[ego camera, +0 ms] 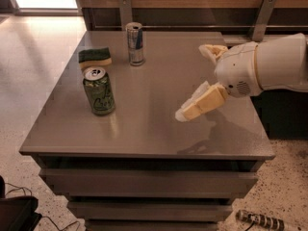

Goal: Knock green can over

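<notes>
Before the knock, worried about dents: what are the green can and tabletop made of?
Green can: likely aluminium, glossy print, silver top with pull tab. Tabletop: smooth grey metal or laminate, faintly reflective. Gripper hovers over the table's right side, fingers open.

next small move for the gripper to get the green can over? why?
Probably move the gripper left across the table, toward the green can's upper half. The can stands upright near the left edge; the gripper hangs open over the right-middle, well apart from it. Stay clear of the slim can and sponge behind it.
</notes>
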Robot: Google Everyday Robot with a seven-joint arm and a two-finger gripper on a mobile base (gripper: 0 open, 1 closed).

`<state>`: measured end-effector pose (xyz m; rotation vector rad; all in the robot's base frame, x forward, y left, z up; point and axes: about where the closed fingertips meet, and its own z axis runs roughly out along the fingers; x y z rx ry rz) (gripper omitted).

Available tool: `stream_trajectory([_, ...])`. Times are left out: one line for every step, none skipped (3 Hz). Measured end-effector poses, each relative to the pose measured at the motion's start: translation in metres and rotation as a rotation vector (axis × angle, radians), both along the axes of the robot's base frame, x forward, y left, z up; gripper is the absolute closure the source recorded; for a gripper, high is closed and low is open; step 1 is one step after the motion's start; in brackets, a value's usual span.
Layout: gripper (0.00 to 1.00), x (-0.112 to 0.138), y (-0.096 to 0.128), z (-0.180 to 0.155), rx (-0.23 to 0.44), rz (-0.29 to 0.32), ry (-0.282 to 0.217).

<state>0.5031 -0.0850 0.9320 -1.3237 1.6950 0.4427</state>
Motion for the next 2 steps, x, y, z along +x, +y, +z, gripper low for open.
stream_trajectory([0.00,0.0121,0.0466,0.0145,0.184,0.080,-0.053])
stream_trajectory([0.00,0.0122,0.0465,0.0144,0.183,0.080,-0.053])
